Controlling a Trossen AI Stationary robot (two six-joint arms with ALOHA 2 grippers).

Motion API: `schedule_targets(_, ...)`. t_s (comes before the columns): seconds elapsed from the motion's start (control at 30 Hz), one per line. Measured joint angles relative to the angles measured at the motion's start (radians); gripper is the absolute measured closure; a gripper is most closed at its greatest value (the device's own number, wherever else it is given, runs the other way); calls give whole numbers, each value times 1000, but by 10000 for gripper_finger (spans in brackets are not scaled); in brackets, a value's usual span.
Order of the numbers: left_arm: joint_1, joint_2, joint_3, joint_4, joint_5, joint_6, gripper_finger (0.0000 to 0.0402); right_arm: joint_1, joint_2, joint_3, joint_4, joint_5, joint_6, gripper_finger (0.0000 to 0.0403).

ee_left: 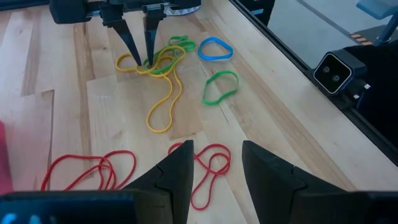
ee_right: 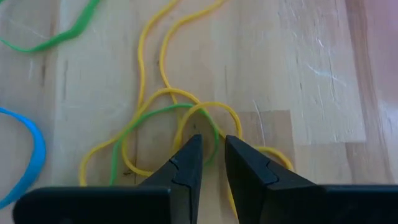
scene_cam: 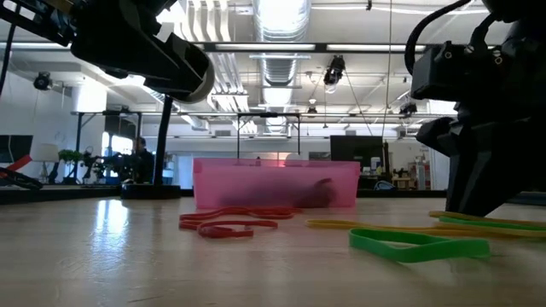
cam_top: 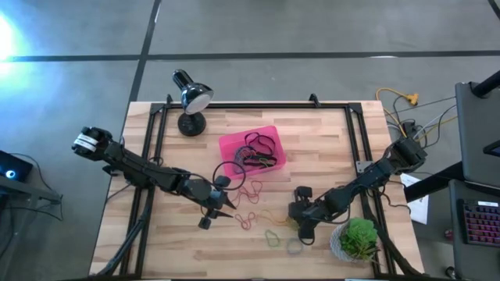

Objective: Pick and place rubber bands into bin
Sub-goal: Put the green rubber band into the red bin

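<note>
The pink bin [cam_top: 232, 145] [scene_cam: 273, 183] sits mid-table with black and other bands inside. Loose bands lie on the wood nearer the front: red ones [cam_top: 250, 191] [ee_left: 205, 168], a yellow and green tangle [ee_right: 180, 118] [ee_left: 158, 59], a green loop [ee_left: 221, 87], and a blue loop [ee_left: 216, 48]. My left gripper [cam_top: 223, 204] [ee_left: 214, 165] hovers open above the red bands. My right gripper [cam_top: 295, 222] [ee_right: 211, 144] [ee_left: 143, 61] points down onto the tangle, its fingers a narrow gap apart with yellow and green strands between the tips. My right gripper comes at the yellow and green tangle from above, pointing down. Its fingertips [ee_left: 138, 59] stand at table level on either side of a few crossing strands [ee_right: 208, 124]. The bands lie flat and slack on the wood. Whether the tips touch them, I cannot tell.
A black desk lamp [cam_top: 191, 97] stands at the far left of the table. A potted green plant [cam_top: 358, 240] sits at the near right corner, close to my right arm. Black frame rails [cam_top: 156, 140] run along both sides. Yellow cables [cam_top: 406, 100] hang off the right.
</note>
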State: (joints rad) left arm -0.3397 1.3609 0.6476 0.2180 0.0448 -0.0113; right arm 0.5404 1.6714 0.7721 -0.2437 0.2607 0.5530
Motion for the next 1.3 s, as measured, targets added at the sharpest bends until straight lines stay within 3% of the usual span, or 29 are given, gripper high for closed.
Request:
schedule_targets(0.27, 0, 0, 0, 1, 0, 0, 281, 0, 0, -22, 4, 4, 53, 347)
schedule_targets(0.47, 0, 0, 0, 2, 0, 0, 281, 1, 0, -19, -1, 4, 23, 390)
schedule_targets(0.7, 0, 0, 0, 2, 0, 0, 281, 3, 0, 3, -30, 0, 7, 394)
schedule_targets(0.97, 0, 0, 0, 1, 0, 0, 281, 3, 0, 134, -311, 20, -3, 395)
schedule_targets(1.3, 0, 0, 0, 1, 0, 0, 281, -5, -1, 381, -618, 225, -122, 395)
